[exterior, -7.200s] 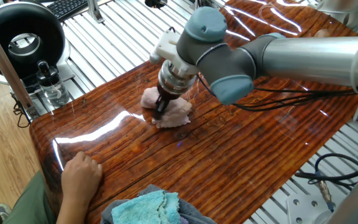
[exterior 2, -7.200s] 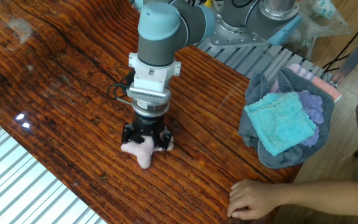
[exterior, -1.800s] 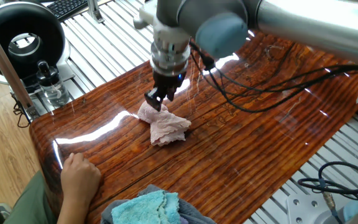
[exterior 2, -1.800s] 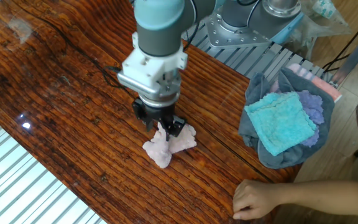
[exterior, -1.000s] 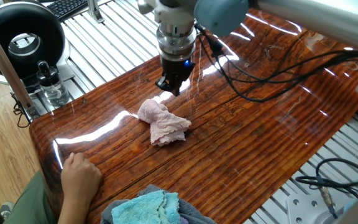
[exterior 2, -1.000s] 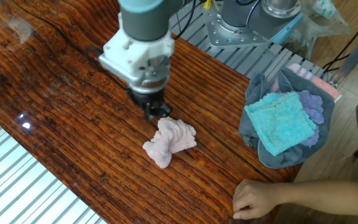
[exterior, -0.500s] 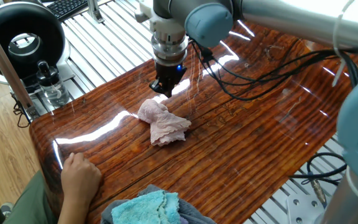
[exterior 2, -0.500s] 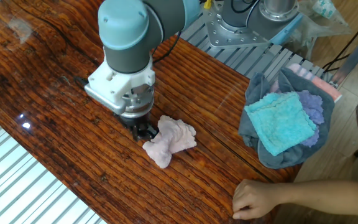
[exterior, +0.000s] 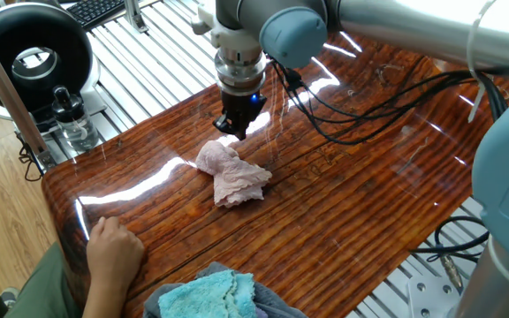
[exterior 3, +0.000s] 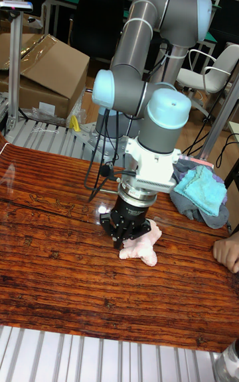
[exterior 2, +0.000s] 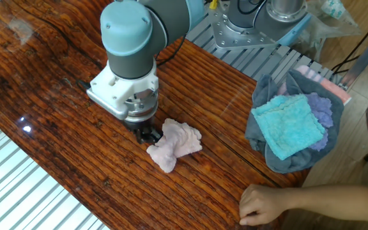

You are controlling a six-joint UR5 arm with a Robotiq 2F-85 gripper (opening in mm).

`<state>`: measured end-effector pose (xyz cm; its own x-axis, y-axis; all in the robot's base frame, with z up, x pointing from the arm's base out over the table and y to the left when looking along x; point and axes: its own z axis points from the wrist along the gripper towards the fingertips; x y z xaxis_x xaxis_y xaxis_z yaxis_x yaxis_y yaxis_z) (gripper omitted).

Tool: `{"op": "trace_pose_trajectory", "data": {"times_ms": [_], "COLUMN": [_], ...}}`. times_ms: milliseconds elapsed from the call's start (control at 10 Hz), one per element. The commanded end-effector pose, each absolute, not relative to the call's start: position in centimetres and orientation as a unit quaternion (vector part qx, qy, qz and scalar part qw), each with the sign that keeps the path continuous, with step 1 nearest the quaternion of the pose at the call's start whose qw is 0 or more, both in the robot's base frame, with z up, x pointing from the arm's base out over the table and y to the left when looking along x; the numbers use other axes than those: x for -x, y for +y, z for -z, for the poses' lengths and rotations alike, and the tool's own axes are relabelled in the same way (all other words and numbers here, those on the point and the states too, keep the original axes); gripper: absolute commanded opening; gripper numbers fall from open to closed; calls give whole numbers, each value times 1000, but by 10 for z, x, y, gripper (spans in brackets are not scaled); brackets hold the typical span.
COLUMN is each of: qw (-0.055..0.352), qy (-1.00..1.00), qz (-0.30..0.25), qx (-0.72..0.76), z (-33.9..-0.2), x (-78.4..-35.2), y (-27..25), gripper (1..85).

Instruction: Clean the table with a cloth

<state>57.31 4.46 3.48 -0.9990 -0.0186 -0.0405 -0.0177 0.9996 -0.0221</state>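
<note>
The pale pink cloth (exterior: 232, 175) lies crumpled and free on the glossy reddish-brown table (exterior: 352, 212). It also shows in the other fixed view (exterior 2: 176, 144) and the tall fixed view (exterior 3: 141, 244). My gripper (exterior: 234, 124) hangs low over the wood just beside the cloth's edge (exterior 2: 147, 135) (exterior 3: 122, 239). Its black fingers look drawn together with nothing between them. Whether a fingertip touches the cloth I cannot tell.
A person's hand (exterior: 113, 247) rests on the table's corner (exterior 2: 270, 203). A turquoise cloth (exterior 2: 289, 128) lies on a grey and purple pile at the table's edge. Black cables (exterior: 369, 115) trail over the wood. A bottle (exterior: 69, 115) stands on the ribbed metal frame.
Over the last second the gripper came down and shifted to the cloth's side, then nearly stopped. The cloth has stayed where it was released.
</note>
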Motion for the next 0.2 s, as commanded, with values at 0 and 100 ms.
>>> {"op": "trace_pose_trajectory", "data": {"times_ms": [0, 100], "qw": [8, 8], "qy": [1000, 1000], "qz": [-1, 1], "qx": [-12, -9], "z": [-23, -18], "x": [-565, -565], "y": [46, 44], "gripper": [77, 73]}}
